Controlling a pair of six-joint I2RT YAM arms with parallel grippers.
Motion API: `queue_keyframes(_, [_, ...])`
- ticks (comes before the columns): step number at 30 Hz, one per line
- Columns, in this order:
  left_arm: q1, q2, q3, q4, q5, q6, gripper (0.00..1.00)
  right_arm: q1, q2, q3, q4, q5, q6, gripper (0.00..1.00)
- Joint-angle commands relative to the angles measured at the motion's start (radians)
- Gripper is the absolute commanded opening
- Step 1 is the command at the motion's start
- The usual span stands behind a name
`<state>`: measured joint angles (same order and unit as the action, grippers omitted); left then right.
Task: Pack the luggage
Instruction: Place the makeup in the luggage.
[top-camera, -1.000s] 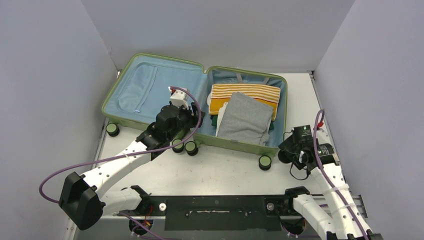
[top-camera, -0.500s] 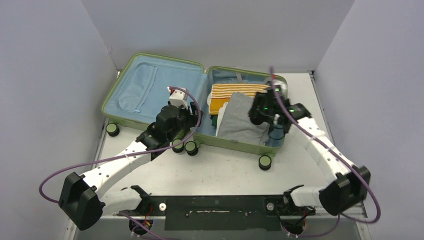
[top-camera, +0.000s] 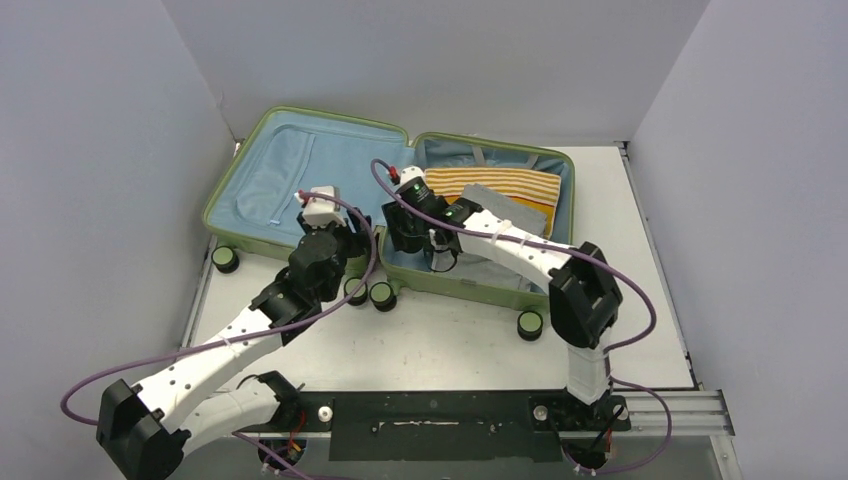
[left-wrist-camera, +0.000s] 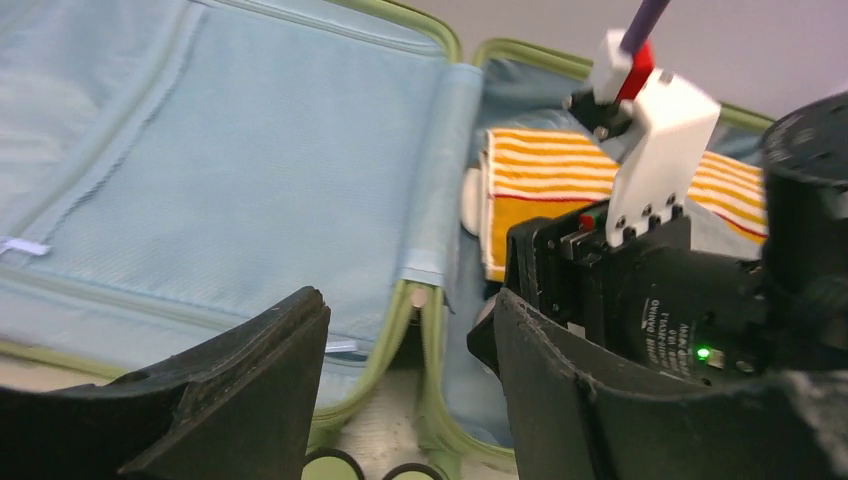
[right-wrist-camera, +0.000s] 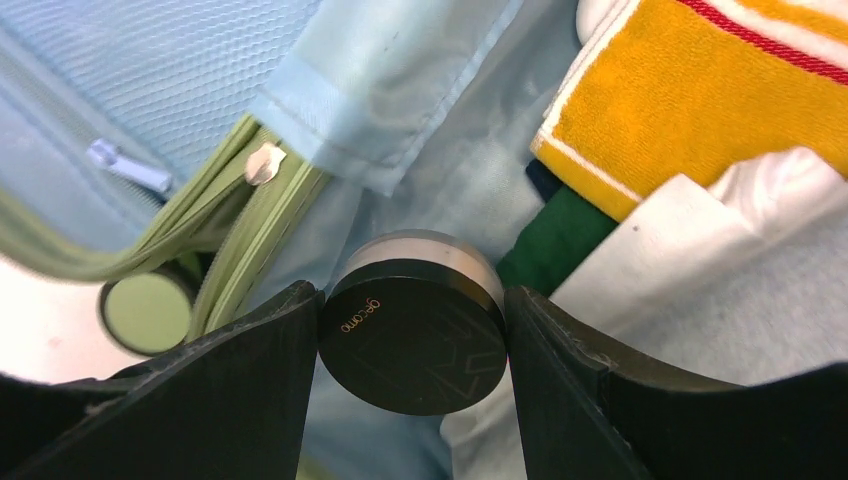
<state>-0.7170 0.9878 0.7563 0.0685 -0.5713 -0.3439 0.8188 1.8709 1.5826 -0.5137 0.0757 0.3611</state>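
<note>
holding a black-lidded round jar (right-wrist-camera: 412, 345) in right gripper (right-wrist-camera: 412, 300) jaws, just inside the luggage (top-camera: 290, 180) by its hinge; left gripper (left-wrist-camera: 408, 305) jaws apart, empty

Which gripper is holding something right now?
The right gripper, jaws shut on a black-lidded jar over the luggage; the left gripper is open and empty.

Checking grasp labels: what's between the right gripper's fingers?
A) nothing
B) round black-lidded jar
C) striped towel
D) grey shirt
B: in the right wrist view the right gripper has its fingers pressed against both sides of a round black-lidded jar, above the luggage lining.
</note>
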Motion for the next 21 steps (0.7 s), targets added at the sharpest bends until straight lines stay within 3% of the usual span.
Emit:
queue_keyframes(1, [-0.01,-0.083,-0.047,0.114,-0.193,0.024,0.59,-0.008,0.06,0.059,0.056,0.05,-0.01,0.0])
queue_keyframes(9, [-0.01,-0.134,-0.088,0.172,-0.27,0.035,0.59,-0.016,0.126,0.034,0.062,0.031,0.036,0.0])
queue_keyframes(10, [-0.011,-0.13,-0.086,0.172,-0.269,0.036,0.59,-0.017,0.132,0.039,0.056,0.023,0.037,0.06])
queue_keyframes(14, [-0.012,-0.115,-0.081,0.165,-0.264,0.037,0.62,-0.016,0.126,0.042,0.055,-0.002,0.063,0.59])
queue_keyframes(17, [-0.012,-0.11,-0.082,0.165,-0.262,0.039,0.71,-0.026,0.093,0.042,0.059,-0.037,0.083,0.74])
queue_keyframes(21, [-0.012,-0.104,-0.087,0.17,-0.274,0.046,0.82,-0.046,0.026,0.044,0.075,-0.104,0.119,0.82])
